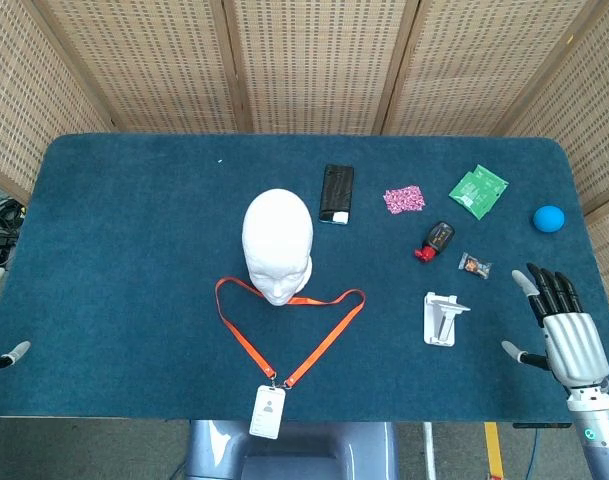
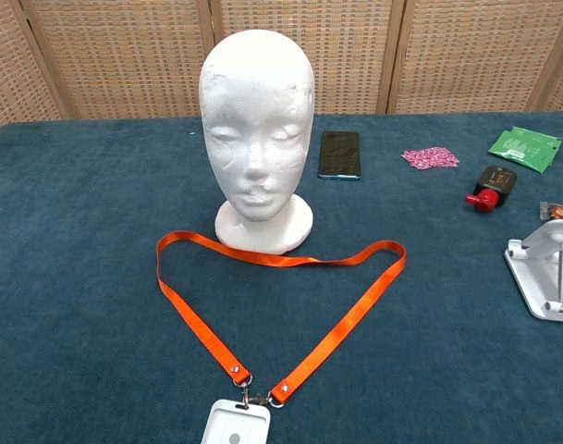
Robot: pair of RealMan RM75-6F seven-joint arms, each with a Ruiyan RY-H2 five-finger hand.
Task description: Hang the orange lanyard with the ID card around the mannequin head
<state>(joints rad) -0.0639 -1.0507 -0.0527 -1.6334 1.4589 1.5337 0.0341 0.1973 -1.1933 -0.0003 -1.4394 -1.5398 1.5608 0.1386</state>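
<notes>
The white mannequin head (image 1: 277, 235) (image 2: 258, 139) stands upright in the middle of the blue table. The orange lanyard (image 1: 326, 340) (image 2: 341, 324) lies flat in front of it as an open loop, its far strap running along the head's base. Its ID card (image 1: 268, 412) (image 2: 237, 425) lies at the table's front edge. My right hand (image 1: 564, 330) hovers at the front right with fingers spread and nothing in it, well away from the lanyard. Only the fingertips of my left hand (image 1: 14, 352) show at the far left edge, apart and holding nothing.
A black phone (image 1: 336, 193) lies behind the head. To the right are a pink packet (image 1: 404, 199), a green packet (image 1: 478, 191), a blue ball (image 1: 549, 218), a red-and-black item (image 1: 436, 241), a small wrapped snack (image 1: 474, 265) and a white plastic stand (image 1: 442, 318). Wicker screens stand behind the table.
</notes>
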